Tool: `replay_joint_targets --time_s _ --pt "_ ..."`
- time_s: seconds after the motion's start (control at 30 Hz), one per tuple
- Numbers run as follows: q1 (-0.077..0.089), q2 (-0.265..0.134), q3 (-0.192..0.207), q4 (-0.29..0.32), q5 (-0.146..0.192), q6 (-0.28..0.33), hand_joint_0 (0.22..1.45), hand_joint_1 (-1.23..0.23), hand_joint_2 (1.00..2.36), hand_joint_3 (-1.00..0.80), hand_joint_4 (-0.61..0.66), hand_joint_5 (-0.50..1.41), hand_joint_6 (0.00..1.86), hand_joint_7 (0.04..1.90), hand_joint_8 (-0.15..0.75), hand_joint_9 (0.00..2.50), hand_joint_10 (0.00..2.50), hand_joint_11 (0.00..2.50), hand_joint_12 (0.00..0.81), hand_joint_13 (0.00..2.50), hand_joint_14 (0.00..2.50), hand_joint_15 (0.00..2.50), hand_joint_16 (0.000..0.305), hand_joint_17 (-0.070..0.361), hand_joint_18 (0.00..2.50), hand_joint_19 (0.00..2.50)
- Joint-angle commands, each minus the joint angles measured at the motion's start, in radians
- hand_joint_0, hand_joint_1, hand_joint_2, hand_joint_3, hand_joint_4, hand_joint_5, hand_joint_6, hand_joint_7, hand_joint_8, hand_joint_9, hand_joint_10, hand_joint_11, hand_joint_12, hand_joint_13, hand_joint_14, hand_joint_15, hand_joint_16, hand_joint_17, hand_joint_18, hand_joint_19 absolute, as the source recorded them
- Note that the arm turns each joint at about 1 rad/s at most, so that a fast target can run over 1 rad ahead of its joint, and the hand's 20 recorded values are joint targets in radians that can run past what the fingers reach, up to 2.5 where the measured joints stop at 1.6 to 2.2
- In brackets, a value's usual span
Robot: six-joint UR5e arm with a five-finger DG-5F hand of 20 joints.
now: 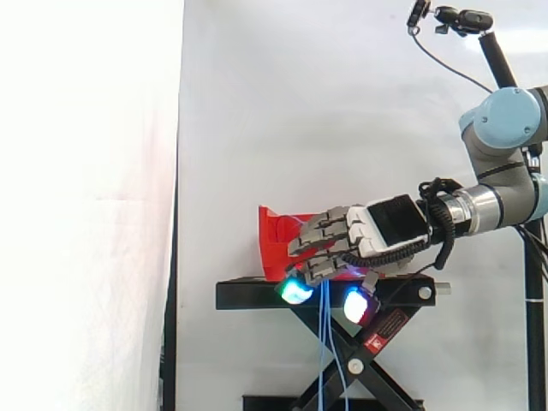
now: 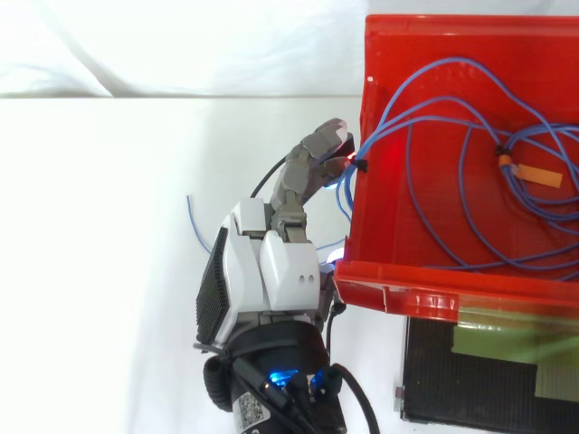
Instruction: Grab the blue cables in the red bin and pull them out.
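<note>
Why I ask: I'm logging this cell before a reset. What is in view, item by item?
red plastic bin: one, red, on the stand
thin blue cables: several strands, blue, looped in the bin, over its rim, hanging past the stand
orange tag: one, orange, on the cables inside the bin
black metal scissor stand: one, black, under the bin
white curtain: one, white, behind everything
small camera on a black pole: one, black, side view's upper right
robot arm: one, grey and light blue, from the right
hand: one, white and grey, at the bin's rim, fingers open beside the cables
</note>
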Motion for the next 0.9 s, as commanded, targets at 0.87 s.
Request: replay_joint_targets --time_s 0.87 --pt "0.001 0.003 0.001 0.001 0.000 -0.048 0.82 -0.86 1.00 -1.00 0.24 0.60 0.14 0.64 0.256 0.67 0.02 0.51 0.335 0.57 0.02 0.43 0.045 0.101 0.44 0.62"
